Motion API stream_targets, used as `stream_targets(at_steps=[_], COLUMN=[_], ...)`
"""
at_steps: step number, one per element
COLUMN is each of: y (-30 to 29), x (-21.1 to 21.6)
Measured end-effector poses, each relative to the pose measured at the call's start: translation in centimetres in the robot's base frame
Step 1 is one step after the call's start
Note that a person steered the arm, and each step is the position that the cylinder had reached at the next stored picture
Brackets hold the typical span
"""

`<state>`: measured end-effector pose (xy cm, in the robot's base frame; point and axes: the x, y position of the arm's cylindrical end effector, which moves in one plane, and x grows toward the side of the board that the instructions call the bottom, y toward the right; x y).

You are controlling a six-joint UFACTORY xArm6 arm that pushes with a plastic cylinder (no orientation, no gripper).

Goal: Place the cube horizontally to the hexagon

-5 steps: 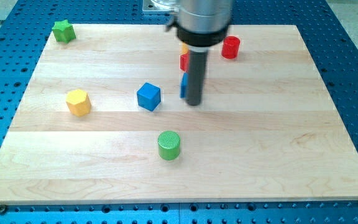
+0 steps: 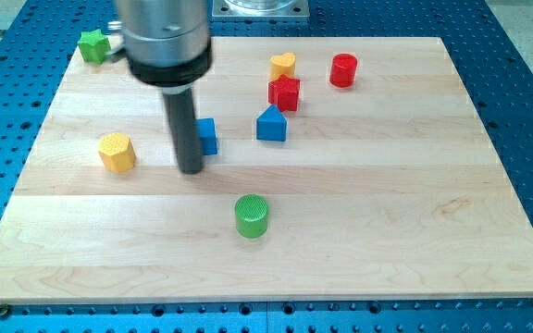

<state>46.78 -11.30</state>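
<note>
— Where's the arm right now?
— Coming down from the view's top left, its grey cylinder holding 1 straight dark rod upright.
— And my tip (image 2: 190, 170)?
— Down on the board, left of the view's centre.

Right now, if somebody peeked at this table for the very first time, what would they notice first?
First the big dark rod coming down from the view's top left, with my tip on the board, right against the blue cube, which peeks out on its right side. Next the bright blocks: a yellow hexagon to the left of the tip, a green cylinder lower down, and a red cylinder near the top.
</note>
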Motion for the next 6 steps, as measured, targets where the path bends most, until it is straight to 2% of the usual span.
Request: stream_targets(at_steps=[1, 2, 3, 4, 5, 6], y=[-5.9, -8.5, -7.9, -12.7, -14.0, -12.2], x=[1.5, 0.4, -1.1, 1.0, -2.7, -3.7])
